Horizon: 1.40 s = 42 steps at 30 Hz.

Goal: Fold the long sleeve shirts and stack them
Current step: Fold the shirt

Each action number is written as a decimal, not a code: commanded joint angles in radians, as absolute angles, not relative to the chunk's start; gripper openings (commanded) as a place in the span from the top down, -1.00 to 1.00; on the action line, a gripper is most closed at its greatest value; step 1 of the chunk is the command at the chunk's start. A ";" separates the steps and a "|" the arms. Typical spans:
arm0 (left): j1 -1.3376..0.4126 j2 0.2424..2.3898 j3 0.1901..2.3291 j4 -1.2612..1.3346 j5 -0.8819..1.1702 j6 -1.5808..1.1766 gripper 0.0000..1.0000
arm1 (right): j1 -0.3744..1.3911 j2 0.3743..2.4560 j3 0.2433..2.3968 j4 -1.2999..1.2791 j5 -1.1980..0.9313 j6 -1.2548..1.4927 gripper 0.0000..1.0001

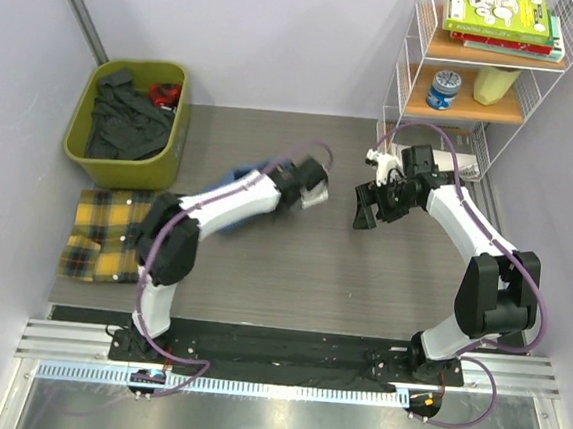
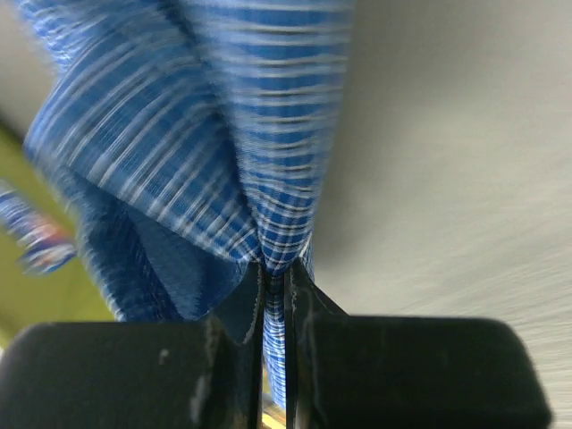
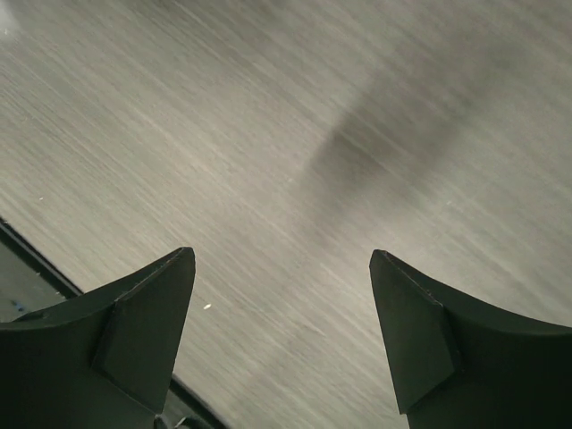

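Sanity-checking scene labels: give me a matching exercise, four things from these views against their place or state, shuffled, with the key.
Things:
1. blue shirt
2. yellow plaid shirt
3. right tool
4. green bin

Place or state:
a. holds dark clothes, far left corner
b. open, over bare table
c. pinched in the shut left tool
d. lies flat at the table's left side

Pairs: 1-c, 2-d, 3-b, 4-a
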<state>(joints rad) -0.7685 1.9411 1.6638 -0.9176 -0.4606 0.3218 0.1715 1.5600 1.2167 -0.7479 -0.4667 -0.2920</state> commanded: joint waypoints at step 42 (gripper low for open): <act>-1.011 2.057 1.681 -0.941 0.555 -0.052 0.41 | -0.043 1.584 1.111 -0.788 -0.735 -0.052 -0.51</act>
